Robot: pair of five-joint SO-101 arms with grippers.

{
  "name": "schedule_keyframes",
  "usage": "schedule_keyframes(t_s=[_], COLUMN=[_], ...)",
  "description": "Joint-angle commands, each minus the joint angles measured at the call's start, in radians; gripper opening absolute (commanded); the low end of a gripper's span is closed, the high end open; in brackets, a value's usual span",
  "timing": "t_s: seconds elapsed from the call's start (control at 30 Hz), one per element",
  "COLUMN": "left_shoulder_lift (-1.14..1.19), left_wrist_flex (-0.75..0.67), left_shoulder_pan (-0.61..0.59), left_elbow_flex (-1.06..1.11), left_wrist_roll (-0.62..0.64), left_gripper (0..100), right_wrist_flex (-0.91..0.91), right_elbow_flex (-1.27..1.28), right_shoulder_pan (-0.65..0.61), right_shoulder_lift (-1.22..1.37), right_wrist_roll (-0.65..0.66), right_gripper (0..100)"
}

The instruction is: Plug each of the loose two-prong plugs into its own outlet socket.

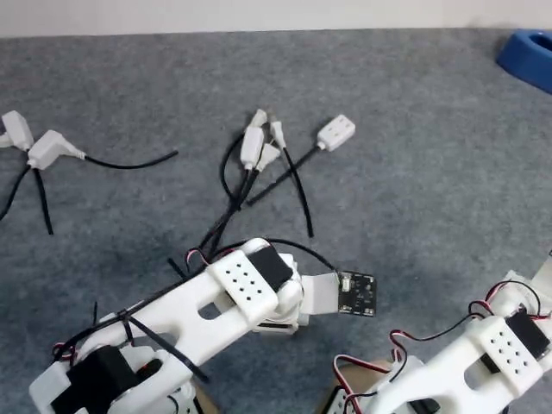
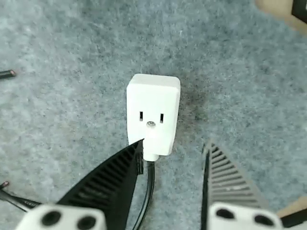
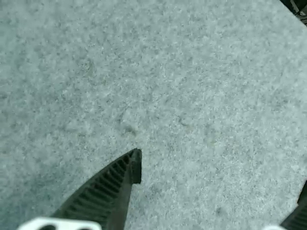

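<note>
Holding my left gripper [image 2: 173, 146] low over the grey mat [image 2: 57, 96], I have its jaws partly open. A white socket [image 2: 153, 112] lies face up right at the fingertips, its two slots and round hole turned toward my wrist. Most of it sits just beyond the tips, and only its cord end comes in between them. One finger [image 2: 117, 179] touches that end with its tip, beside the black cord [image 2: 150, 191] that runs back between the fingers, while the other finger [image 2: 225, 184] stands apart from the socket. My right gripper [image 3: 218, 175] is spread open, above bare mat. In the high view a bunch of white plugs [image 1: 256, 142] lies farther out, their cords trailing back under my left arm [image 1: 233, 293]. A second socket [image 1: 336, 131] lies near them, two more white cord ends [image 1: 39, 142] close together at the left edge, and a blue object [image 1: 528, 53] in the far right corner.
</note>
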Motion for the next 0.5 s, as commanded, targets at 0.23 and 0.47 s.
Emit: schedule_keyframes(t_s=[0.23,0.47], left_shoulder_lift=[-0.01,0.194], left_wrist_flex=[-0.061,-0.144], left_shoulder_pan=[0.004,-0.03], left_elbow_flex=[-0.002,-0.036], left_wrist_roll=[0.006,0.003], left_gripper=[21,21], right_wrist_flex=[0.001,0.001], right_elbow_flex=[-0.007,-0.007], right_shoulder_pan=[-0.001,-0.001], right_shoulder_lift=[-0.015,-0.015], right_wrist_roll=[0.011,0.011], right_gripper=[47.5,47.5])
